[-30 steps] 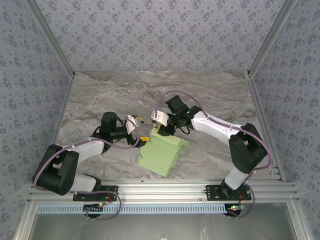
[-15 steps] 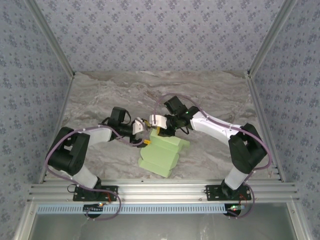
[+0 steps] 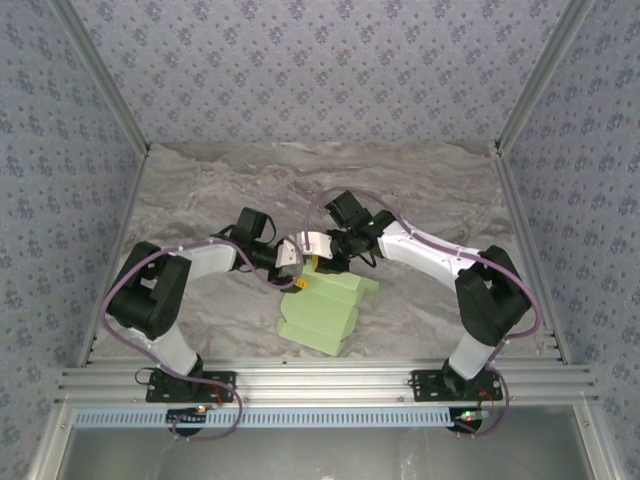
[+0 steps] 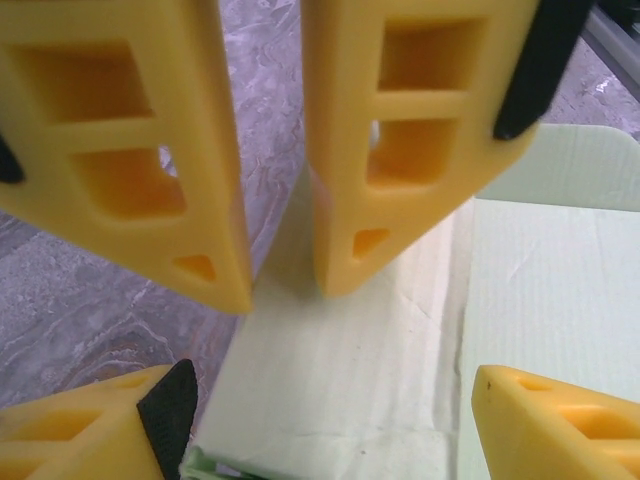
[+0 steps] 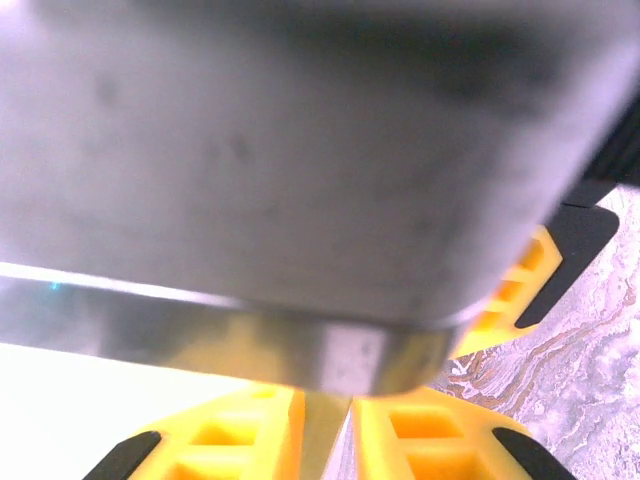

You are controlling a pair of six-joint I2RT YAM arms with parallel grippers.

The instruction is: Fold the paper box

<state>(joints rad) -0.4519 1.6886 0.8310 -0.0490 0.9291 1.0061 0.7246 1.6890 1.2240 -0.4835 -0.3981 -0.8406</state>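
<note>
Top external view: the paper box lies partly folded on the table, between the arms. The right gripper pinches its raised far edge, fingers nearly together. The left gripper stands wide apart astride the same card, gripping nothing.

top camera high behind the arms, facing down at table, wrist cameras close on shared paper box
</note>
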